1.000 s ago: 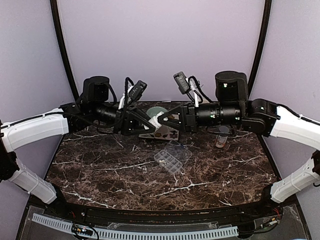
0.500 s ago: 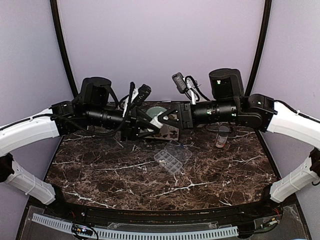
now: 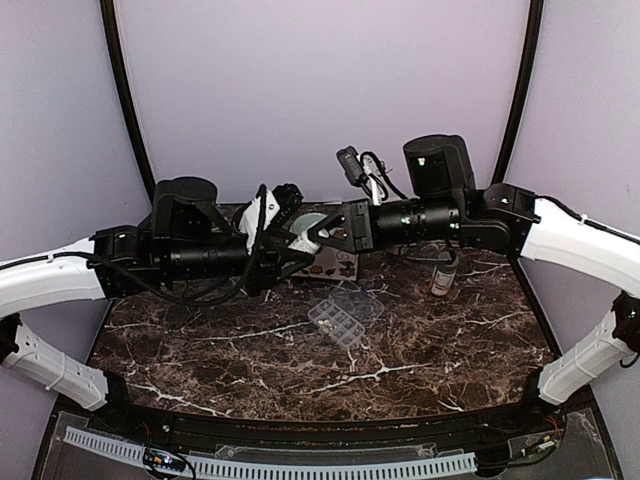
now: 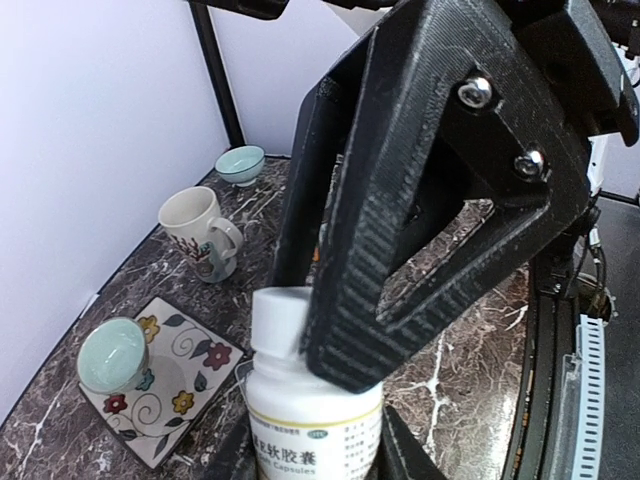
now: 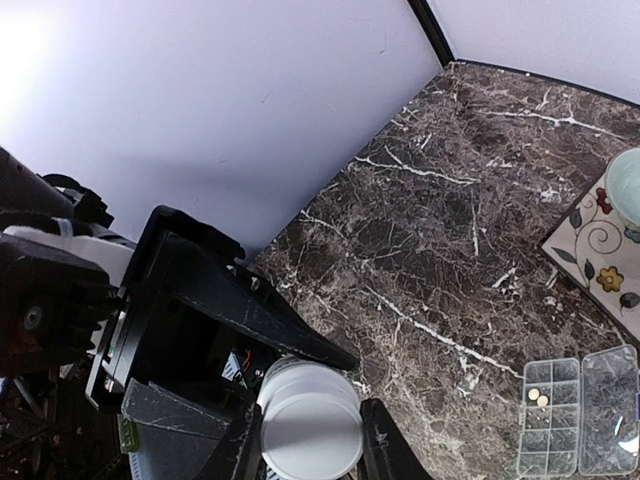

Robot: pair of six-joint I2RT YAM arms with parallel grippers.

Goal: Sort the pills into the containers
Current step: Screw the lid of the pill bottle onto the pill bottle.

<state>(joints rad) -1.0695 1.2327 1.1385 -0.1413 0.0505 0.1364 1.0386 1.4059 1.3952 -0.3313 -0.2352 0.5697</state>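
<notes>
The small white bottle (image 4: 315, 425) hangs in the air between both grippers at the back centre (image 3: 304, 241). My left gripper (image 4: 318, 455) is shut on its body. My right gripper (image 5: 312, 445) is shut on its white cap (image 5: 310, 420), and its black fingers (image 4: 400, 230) cover the cap in the left wrist view. The clear pill box (image 3: 345, 318) lies open on the table below. In the right wrist view (image 5: 580, 415), two whitish pills (image 5: 538, 397) lie in one compartment. The other compartments look empty.
The orange grey-capped bottle (image 3: 443, 272) stands at the right. A floral tile (image 4: 160, 375) with a teal cup (image 4: 112, 355) lies at the back. A patterned mug (image 4: 195, 225) and a teal bowl (image 4: 240, 160) stand near the wall.
Both arms have shifted while staying joined at the white bottle. The left arm sank and drew back to the left. The right arm sank a little and reached further left.
</notes>
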